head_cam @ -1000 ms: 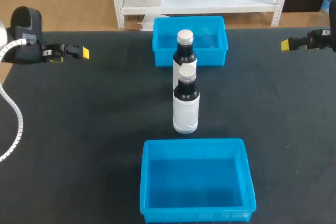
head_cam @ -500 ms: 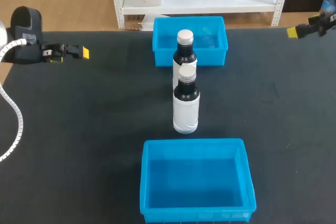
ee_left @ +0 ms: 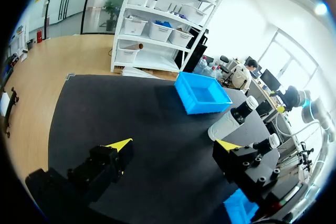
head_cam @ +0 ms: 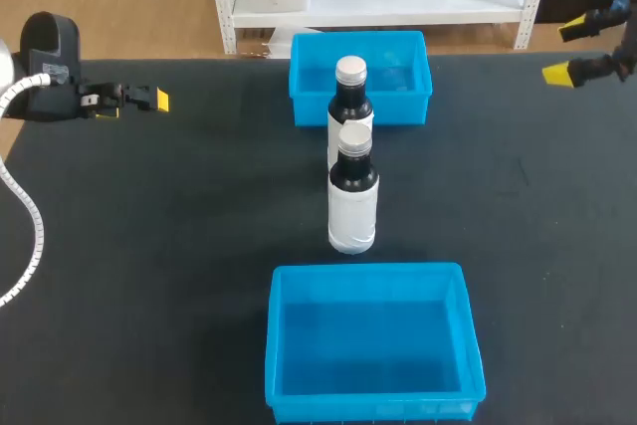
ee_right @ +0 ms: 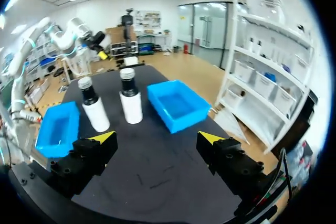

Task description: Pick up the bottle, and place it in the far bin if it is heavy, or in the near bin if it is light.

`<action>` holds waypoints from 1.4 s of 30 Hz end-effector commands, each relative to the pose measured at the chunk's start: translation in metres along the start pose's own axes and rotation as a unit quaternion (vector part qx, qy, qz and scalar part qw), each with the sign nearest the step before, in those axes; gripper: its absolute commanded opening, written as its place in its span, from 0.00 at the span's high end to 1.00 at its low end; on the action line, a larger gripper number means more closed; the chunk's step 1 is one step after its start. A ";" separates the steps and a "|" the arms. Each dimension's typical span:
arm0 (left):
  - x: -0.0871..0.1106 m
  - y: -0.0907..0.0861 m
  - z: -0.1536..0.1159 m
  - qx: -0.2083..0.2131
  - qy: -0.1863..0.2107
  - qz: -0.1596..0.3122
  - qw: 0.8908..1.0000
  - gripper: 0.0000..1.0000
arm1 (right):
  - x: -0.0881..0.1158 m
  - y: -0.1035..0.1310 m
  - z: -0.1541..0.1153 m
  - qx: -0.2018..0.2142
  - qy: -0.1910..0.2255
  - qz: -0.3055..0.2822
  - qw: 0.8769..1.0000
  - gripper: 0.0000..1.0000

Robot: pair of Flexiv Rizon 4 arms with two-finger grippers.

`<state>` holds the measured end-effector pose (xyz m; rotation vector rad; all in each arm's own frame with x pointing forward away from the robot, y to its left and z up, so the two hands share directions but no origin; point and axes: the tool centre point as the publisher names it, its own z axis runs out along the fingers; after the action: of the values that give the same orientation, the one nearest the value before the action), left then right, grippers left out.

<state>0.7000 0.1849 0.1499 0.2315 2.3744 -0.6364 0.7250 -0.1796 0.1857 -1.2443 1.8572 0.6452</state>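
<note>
Table (head_cam: 149, 246) in black carries the nearer bottle (head_cam: 352, 208) at its middle, standing upright with its long axis vertical and its pale cap pointing straight up, dark at the shoulder and white around the body. The farther bottle (head_cam: 350, 97) stands at 12 o'clock from it, just behind, equally upright and cap-up, on the table just in front of the far bin (head_cam: 304, 87). The near bin (head_cam: 274, 345) sits at 6 o'clock from the nearer bottle, a little apart, open side up. The left gripper (head_cam: 159, 100) hangs at 10 o'clock from the bottles, well apart from them, its fingers aimed toward 3 o'clock; its wrist view shows the two yellow tips spread wide with only table between them. The right gripper (head_cam: 567, 52) sits at 2 o'clock by the table's far edge, well apart from both bottles, its tips likewise spread and holding nothing.
</note>
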 end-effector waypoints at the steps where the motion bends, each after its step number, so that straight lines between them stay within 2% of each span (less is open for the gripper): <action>1: 0.000 0.000 0.000 0.000 0.000 0.000 1.000 0.00 | 0.002 0.009 0.005 -0.258 -0.024 -0.089 0.962 0.00; 4: 0.000 0.000 0.000 0.000 0.000 0.000 1.000 0.00 | 0.002 0.023 0.016 -0.262 -0.023 -0.093 0.960 0.00; 12: 0.000 0.000 0.000 0.000 0.000 0.000 1.000 0.00 | -0.012 0.059 0.048 -0.259 -0.023 -0.058 0.964 0.00; 26: 0.000 0.000 0.000 0.000 0.000 0.000 1.000 0.00 | -0.029 0.107 0.091 -0.195 -0.028 -0.033 0.980 0.00; 32: 0.000 0.000 0.000 0.000 0.000 0.000 1.000 0.00 | -0.029 0.118 0.113 -0.178 -0.020 -0.028 0.983 0.00; 42: 0.000 0.000 0.000 0.000 0.000 0.000 1.000 0.00 | -0.037 0.126 0.142 -0.184 -0.020 -0.021 0.982 0.00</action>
<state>0.7000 0.1850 0.1499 0.2315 2.3744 -0.6364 0.6606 -0.0114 0.1387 -1.4829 1.7194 1.0211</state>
